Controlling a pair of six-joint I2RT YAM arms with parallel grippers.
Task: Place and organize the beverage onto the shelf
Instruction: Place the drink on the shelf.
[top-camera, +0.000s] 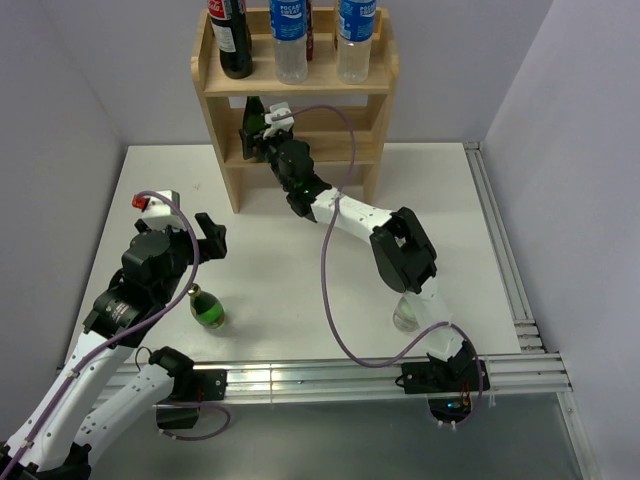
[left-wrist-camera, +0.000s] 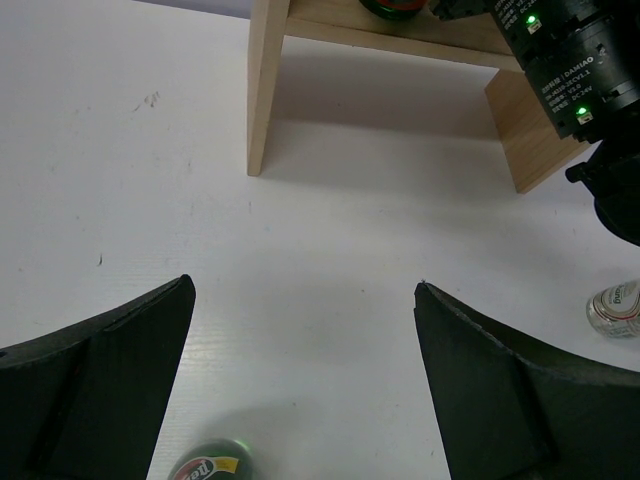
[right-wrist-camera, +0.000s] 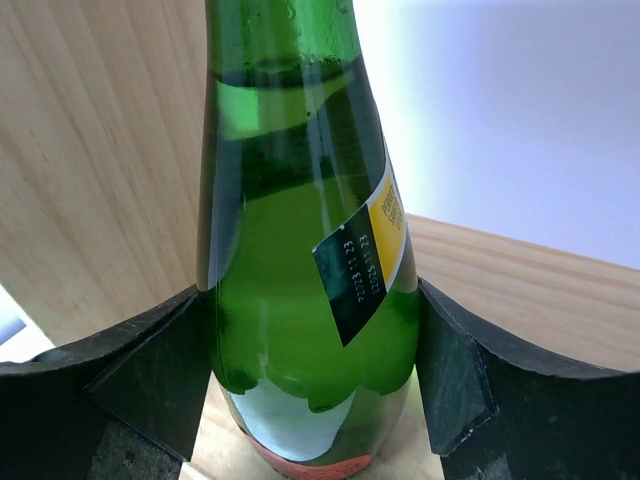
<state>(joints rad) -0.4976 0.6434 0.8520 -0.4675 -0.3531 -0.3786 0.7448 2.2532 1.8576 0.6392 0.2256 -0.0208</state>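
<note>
Right claw (right-wrist-camera: 315, 385) is clamping the green bottle (right-wrist-camera: 290, 250) low on its body, with both pads pressing its sides. The bottle is sitting inside the shelf (top-camera: 222, 150) on the middle tier, upper centre of the overhead frame, right beside the left side panel.

Step in hand, as I'm judging it: setting this bottle down on the middle board. The base is cut off at the bottom edge of the right wrist frame, so I can't tell if it's resting on the wood.

Doing it well:
- lowering straight until the base is sitting flat
- keeping a sliver off the side panel so the label isn't scraping
- opening only once the weight is on the board
- backing out level so the fingers aren't tipping it
- no lifting on exit, since the neck looks to be close under the top board

The bottle is standing upright with its long axis vertical. Its neck is pointing to the top of the wrist frame and the label is facing right.

Left claw (top-camera: 212, 235) is hanging wide apart, gripping nothing, left of centre over the tabletop (top-camera: 270, 270). A second green bottle (top-camera: 208, 308) is standing just below it in frame, cap up. A clear bottle (top-camera: 404, 316) is at lower right, half hidden under the right arm. Top-tier bottles (top-camera: 291, 40) are lining the upper edge.
</note>
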